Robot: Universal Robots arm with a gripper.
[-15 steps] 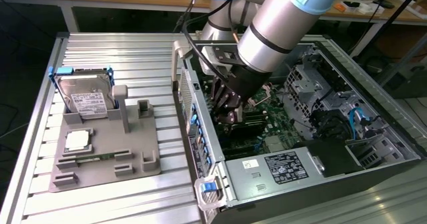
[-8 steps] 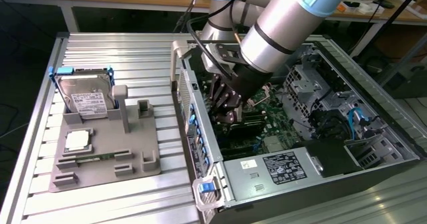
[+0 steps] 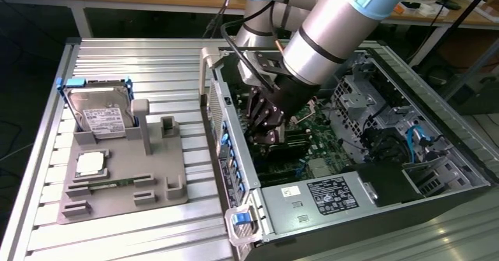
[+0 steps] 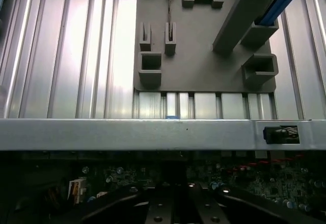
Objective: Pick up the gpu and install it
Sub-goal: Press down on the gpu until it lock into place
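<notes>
The exterior view shows the hand closed, low inside the open computer case over the green motherboard — the gpu cannot be made out; the wrist view adds the grey moulded tray on the ribbed aluminium bench.

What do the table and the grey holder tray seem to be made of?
Table: likely aluminium, bare and brushed; its ribbed slats shine with bright glare. Tray: probably plastic, matte grey; it gives no glare and has moulded blocky sockets.
</notes>
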